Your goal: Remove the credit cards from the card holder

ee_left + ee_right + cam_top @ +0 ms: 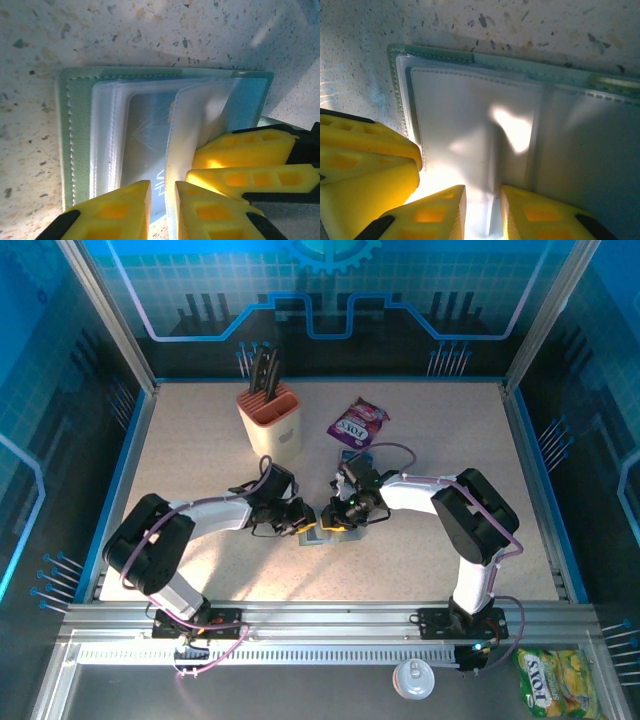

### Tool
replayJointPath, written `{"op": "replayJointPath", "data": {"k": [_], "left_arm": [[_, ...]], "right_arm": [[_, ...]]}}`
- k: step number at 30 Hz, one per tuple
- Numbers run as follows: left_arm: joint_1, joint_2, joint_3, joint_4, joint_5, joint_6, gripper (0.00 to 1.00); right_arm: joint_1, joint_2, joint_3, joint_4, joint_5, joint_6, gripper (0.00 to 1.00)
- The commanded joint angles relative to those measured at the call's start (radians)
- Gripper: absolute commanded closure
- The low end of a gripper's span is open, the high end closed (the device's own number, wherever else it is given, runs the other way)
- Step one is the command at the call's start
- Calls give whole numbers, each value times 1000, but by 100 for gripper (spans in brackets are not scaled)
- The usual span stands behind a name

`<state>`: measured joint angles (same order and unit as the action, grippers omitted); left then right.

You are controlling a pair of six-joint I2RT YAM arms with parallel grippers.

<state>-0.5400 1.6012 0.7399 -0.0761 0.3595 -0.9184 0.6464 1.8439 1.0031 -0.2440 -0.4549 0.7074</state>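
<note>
Card holder (318,537) lies open mid-surface (450,440), between both arms | my left fingers (120,210) stand a narrow gap apart, right over the blue card (145,130) tucked in its pocket | my right fingers (540,215) are part open over a clear sleeve (470,115) of the holder

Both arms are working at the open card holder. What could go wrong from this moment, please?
1. The left fingers and right fingers sit very close together over the card holder; they may collide.
2. The credit card lies inside a clear sleeve, so the fingers might pinch the sleeve instead and lift the whole holder.
</note>
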Motion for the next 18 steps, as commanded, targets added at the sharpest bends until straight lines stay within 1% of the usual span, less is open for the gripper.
{"op": "replayJointPath", "data": {"k": [1, 9, 13, 18], "left_arm": [[-9, 26, 35, 17, 31, -19, 79], [-15, 36, 43, 20, 29, -21, 79], [-15, 36, 53, 18, 32, -21, 81], [-17, 26, 69, -9, 32, -8, 82]], "right_arm": [[-10, -12, -17, -10, -10, 9, 74], [-8, -27, -18, -6, -9, 17, 74], [-10, -68, -20, -10, -1, 16, 74], [-13, -140, 7, -94, 61, -26, 73]]}}
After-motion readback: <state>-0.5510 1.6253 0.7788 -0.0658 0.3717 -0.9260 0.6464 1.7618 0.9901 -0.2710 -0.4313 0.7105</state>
